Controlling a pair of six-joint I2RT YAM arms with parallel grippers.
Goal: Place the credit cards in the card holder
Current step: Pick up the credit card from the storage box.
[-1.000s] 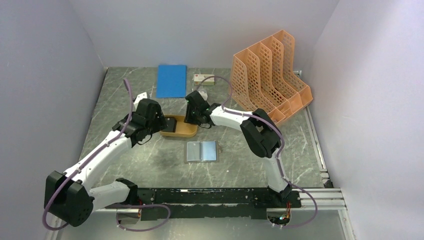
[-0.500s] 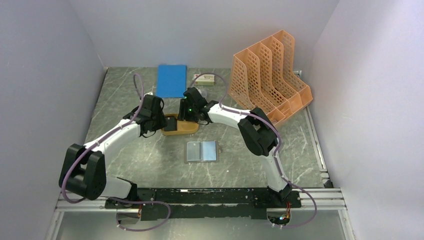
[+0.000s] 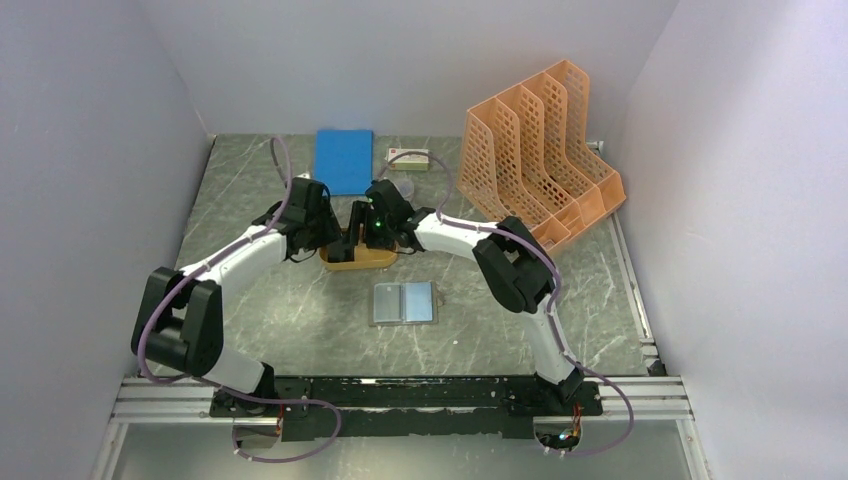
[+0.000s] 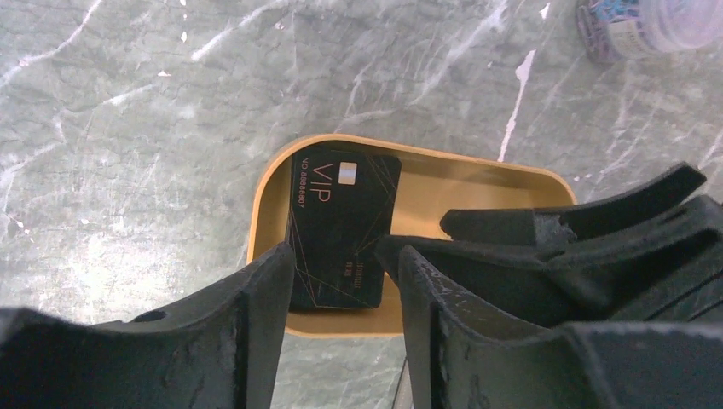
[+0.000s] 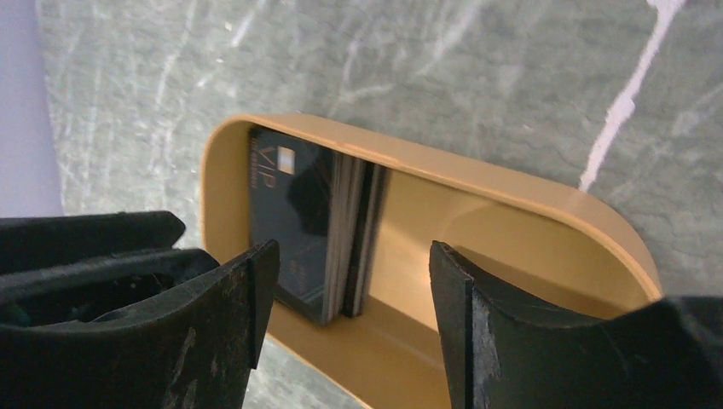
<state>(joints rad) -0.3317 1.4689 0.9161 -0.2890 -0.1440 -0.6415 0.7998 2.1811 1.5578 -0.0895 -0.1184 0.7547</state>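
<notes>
Left hand (image 4: 341,256): fingers set at a middling gap, held above the near end of the top card of the cards (image 4: 341,204). The card lies below the fingertips, clear of both inner faces. Right hand (image 5: 354,256): fingers wide apart and holding nothing. The edge of the stack shows in the gap ahead of them, untouched. The two hands face one another closely across the tray (image 5: 511,192), left hand at one end, right hand at the other. The cards are gathered at the left hand's end of the tray. The right wrist view shows several card edges packed together, the gold-lettered face turned upwards. Beyond the hands, towards the arm bases and apart from the tray, the holder (image 3: 404,302) lies open flat on the worktop (image 3: 300,330), with neither hand near it. No dark card shows on it, though the overhead view is too small to inspect its pockets. Assessment: the task is at its first pick. Every card seen is in the tray and none appears delivered. Outstanding: secure one card, lift it clear of the stack, carry it back to the holder, insert it, and repeat for the remainder.
</notes>
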